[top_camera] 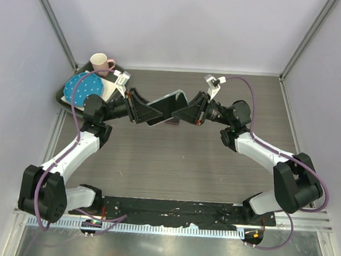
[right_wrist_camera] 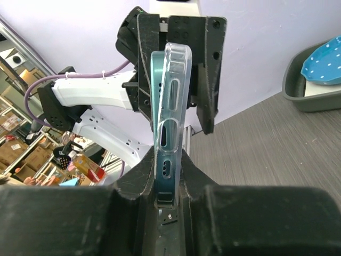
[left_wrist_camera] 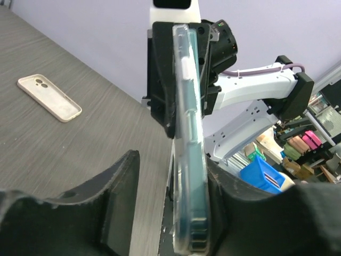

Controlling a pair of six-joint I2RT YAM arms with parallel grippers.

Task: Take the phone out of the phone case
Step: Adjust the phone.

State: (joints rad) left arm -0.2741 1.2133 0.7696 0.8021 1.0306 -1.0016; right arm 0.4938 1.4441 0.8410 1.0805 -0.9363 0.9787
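Teal phone (right_wrist_camera: 160, 117) in a clear phone case (right_wrist_camera: 179, 74) (see-through) inside the black right gripper (right_wrist_camera: 168, 173); beyond its fingertips, a white-dotted blue plate (right_wrist_camera: 325, 64).

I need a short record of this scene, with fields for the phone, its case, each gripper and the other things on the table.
phone: teal, inside the clear case, in the air between the two grippers
right gripper: shut on the phone
left gripper: open, gap beside one finger
table: a pale phone case lies flat on it
grey bin: holds a blue dotted plate
task: phone not yet out
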